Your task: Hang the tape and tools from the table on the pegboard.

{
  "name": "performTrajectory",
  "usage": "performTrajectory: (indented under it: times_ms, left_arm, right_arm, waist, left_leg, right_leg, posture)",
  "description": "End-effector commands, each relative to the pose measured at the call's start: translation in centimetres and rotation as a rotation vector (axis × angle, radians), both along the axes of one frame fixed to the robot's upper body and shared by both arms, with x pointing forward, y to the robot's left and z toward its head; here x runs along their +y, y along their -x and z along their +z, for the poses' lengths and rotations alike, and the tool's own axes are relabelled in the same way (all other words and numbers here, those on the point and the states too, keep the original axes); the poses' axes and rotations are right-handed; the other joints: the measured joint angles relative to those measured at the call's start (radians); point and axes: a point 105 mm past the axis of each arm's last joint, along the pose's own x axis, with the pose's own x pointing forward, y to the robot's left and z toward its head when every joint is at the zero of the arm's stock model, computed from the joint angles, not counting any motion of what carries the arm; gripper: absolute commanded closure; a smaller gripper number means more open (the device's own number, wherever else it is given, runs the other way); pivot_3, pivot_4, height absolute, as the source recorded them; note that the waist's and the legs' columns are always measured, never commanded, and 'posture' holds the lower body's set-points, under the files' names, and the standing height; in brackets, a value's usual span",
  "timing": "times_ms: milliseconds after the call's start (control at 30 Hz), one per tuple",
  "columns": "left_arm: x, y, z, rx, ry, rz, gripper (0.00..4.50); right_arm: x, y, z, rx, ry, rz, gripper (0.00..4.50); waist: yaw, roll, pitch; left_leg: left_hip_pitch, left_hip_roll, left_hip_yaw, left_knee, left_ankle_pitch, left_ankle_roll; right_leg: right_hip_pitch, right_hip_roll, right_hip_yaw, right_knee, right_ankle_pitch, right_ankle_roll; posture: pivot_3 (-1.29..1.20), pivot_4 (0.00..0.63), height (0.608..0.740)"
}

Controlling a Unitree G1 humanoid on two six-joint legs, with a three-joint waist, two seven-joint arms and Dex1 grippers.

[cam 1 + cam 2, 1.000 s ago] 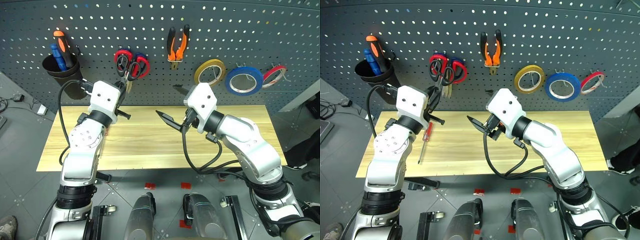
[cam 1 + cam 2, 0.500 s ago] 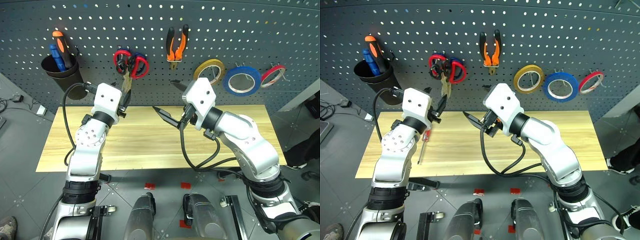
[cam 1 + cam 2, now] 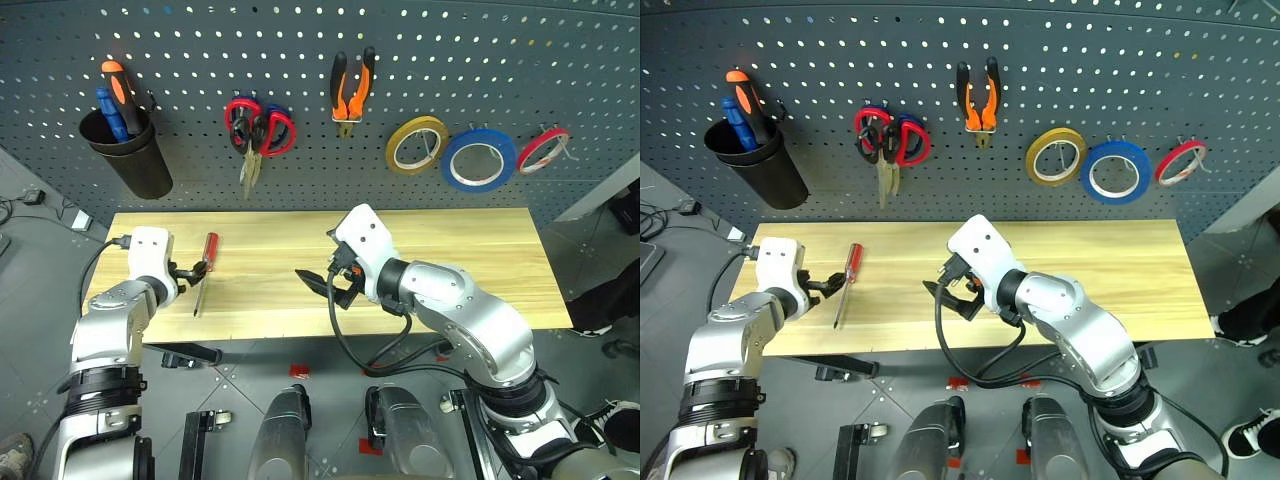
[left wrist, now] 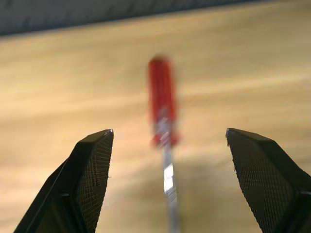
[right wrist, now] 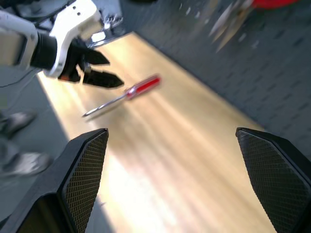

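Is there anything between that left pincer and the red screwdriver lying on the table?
Nothing visible. The left pincer is open just short of the screwdriver, which lies alone on bare table, lined up between the two fingers.

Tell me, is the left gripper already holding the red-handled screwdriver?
No. The left gripper stands open, and the red-handled screwdriver lies flat on the table ahead of its fingers, untouched.
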Motion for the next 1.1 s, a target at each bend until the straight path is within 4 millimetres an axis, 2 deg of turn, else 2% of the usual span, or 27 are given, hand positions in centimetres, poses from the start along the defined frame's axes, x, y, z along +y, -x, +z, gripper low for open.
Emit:
performTrajectory:
  times_ms: [33, 300, 500, 667, 767, 1033, 1100]
  left_arm:
    - [0.8, -0.7, 0.4, -0.007, 0.049, 0.027, 0.60]
    - [0.2, -3.2, -0.1, 0.016, 0.105, 0.018, 0.60]
    - [0.7, -3.4, -1.4, 0.074, 0.117, 0.057, 0.60]
    - [1.4, -3.6, -2.1, 0.092, 0.099, 0.091, 0.60]
    - [1.3, -4.0, -1.9, 0.092, 0.088, 0.078, 1.15]
    - [1.3, -4.3, -1.6, 0.082, 0.039, 0.006, 3.57]
    - [1.6, -4.3, -1.2, 0.069, -0.011, -0.031, 3.63]
  right_arm:
    - [1.1, 1.2, 1.6, -0.023, -0.031, 0.052, 0.00]
    - [2.9, 2.1, 3.1, -0.027, -0.036, 0.123, 0.00]
    - [3.3, 2.4, 3.4, -0.007, -0.034, 0.151, 0.00]
    - [2.8, 2.1, 3.1, 0.017, -0.022, 0.139, 0.00]
    - [2.5, 2.1, 2.9, 0.030, -0.017, 0.129, 0.00]
    - [1.9, 1.7, 2.3, 0.037, 0.006, 0.115, 0.00]
    - [1.7, 1.5, 2.2, 0.026, 0.017, 0.107, 0.00]
  waist:
    - [0.004, -0.001, 0.008]
    - [-0.005, -0.002, 0.041]
    - [-0.011, -0.002, 0.065]
    - [-0.010, -0.001, 0.071]
    - [-0.011, 0.000, 0.072]
    - [-0.011, 0.000, 0.072]
    - [-0.012, 0.000, 0.072]
  left_leg:
    - [0.000, 0.000, 0.000, 0.000, 0.000, 0.000]
    - [-0.001, 0.000, 0.001, -0.001, 0.000, 0.000]
    - [-0.003, 0.001, 0.003, -0.001, -0.001, 0.001]
    - [-0.003, 0.001, 0.005, -0.002, -0.001, 0.001]
    - [-0.003, 0.001, 0.005, -0.001, -0.001, 0.001]
    - [-0.003, 0.001, 0.006, -0.002, -0.001, 0.001]
    - [-0.003, 0.001, 0.006, -0.002, -0.001, 0.001]
  right_leg:
    - [0.000, 0.000, 0.000, 0.000, 0.000, 0.000]
    - [-0.002, 0.000, 0.001, 0.000, 0.000, 0.000]
    - [-0.006, 0.000, 0.003, -0.001, 0.000, 0.000]
    - [-0.007, 0.000, 0.003, 0.000, 0.000, 0.000]
    - [-0.007, 0.000, 0.003, 0.000, 0.000, 0.000]
    - [-0.007, -0.001, 0.003, 0.000, 0.000, 0.000]
    - [-0.007, -0.001, 0.003, 0.000, 0.000, 0.000]
  posture:
    - [-0.09, 0.402, 0.740]
    - [-0.13, 0.452, 0.740]
    - [-0.15, 0.472, 0.740]
    - [-0.15, 0.472, 0.740]
    - [-0.16, 0.469, 0.740]
    - [-0.16, 0.422, 0.740]
    - [-0.16, 0.409, 0.740]
